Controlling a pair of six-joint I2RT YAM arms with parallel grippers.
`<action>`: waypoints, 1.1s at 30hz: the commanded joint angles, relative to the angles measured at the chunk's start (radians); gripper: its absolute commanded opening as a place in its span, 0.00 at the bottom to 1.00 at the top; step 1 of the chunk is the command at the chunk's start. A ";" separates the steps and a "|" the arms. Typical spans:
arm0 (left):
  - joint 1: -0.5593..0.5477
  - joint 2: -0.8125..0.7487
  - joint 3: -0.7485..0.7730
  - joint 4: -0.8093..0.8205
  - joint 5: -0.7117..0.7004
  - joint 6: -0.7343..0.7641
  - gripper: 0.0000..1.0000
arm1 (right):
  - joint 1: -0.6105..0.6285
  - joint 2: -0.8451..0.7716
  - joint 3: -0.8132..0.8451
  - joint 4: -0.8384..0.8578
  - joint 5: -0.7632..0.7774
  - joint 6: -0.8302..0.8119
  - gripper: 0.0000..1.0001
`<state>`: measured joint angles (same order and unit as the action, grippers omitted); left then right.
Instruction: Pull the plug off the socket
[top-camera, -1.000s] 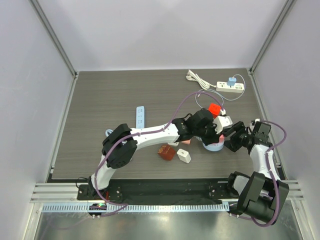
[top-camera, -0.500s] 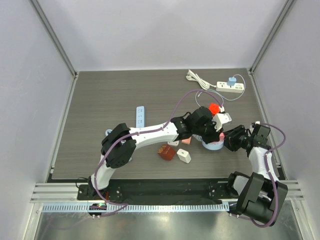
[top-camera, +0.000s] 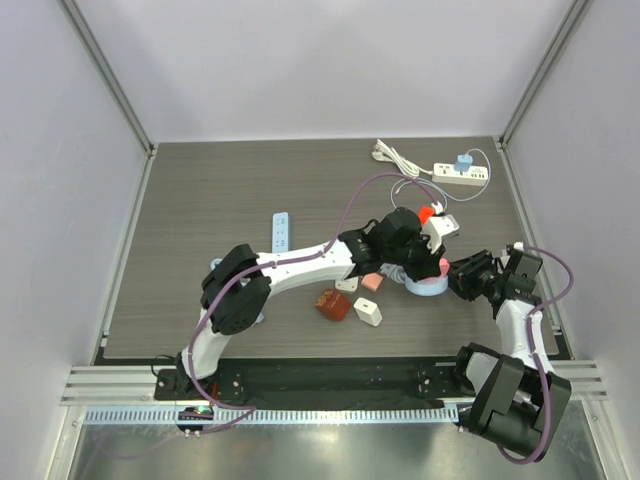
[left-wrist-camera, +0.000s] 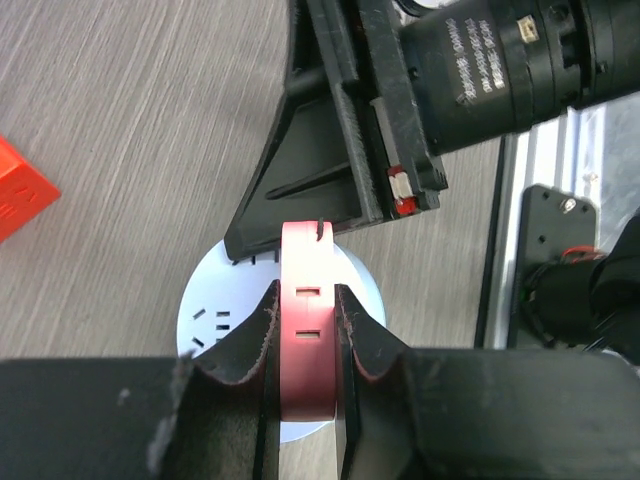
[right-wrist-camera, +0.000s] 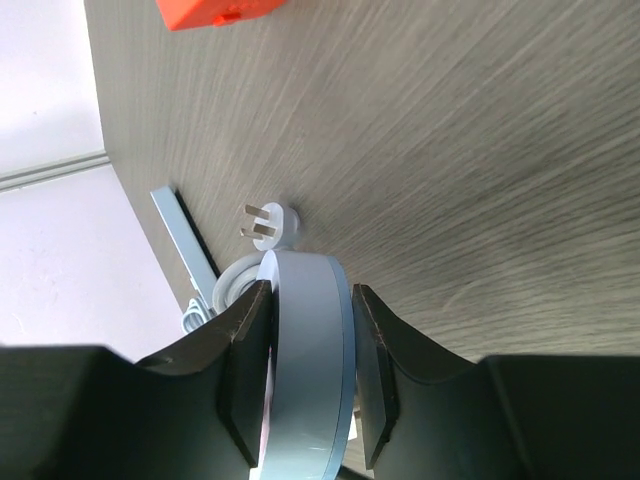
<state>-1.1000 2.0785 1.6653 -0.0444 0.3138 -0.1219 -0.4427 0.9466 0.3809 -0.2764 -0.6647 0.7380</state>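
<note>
A round white and light-blue socket (top-camera: 424, 288) is held up right of the table's centre. A red-pink plug (top-camera: 441, 266) stands on it. My left gripper (top-camera: 430, 262) is shut on the plug; in the left wrist view the plug (left-wrist-camera: 305, 345) sits between the pads (left-wrist-camera: 258, 340) over the socket's white face (left-wrist-camera: 215, 310). I cannot tell whether its pins are still seated. My right gripper (top-camera: 453, 281) is shut on the socket's rim (right-wrist-camera: 308, 370), with a pad on each flat side.
A white power strip (top-camera: 460, 175) with a blue plug (top-camera: 463, 161) and a coiled cord lies at the far right. An orange cube (top-camera: 428, 214) is behind the socket. A blue strip (top-camera: 281, 231), a dark red block (top-camera: 332, 304) and a white cube (top-camera: 368, 313) lie left.
My left wrist has barely moved while keeping hold of the plug. My right arm has stayed nearly still with the socket. The socket is held up above the table.
</note>
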 joint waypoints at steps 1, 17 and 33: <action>0.009 -0.074 0.031 0.238 0.031 -0.129 0.00 | 0.013 -0.058 -0.010 0.017 -0.087 -0.057 0.01; 0.235 -0.029 -0.010 0.553 0.125 -0.567 0.00 | 0.013 -0.112 -0.054 0.039 -0.134 -0.107 0.01; 0.316 -0.052 0.059 0.604 0.482 -0.364 0.00 | 0.013 -0.118 -0.048 0.010 -0.107 -0.115 0.01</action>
<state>-0.7624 2.0972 1.6836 0.5022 0.7471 -0.5621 -0.4332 0.8314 0.3130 -0.2573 -0.7574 0.6449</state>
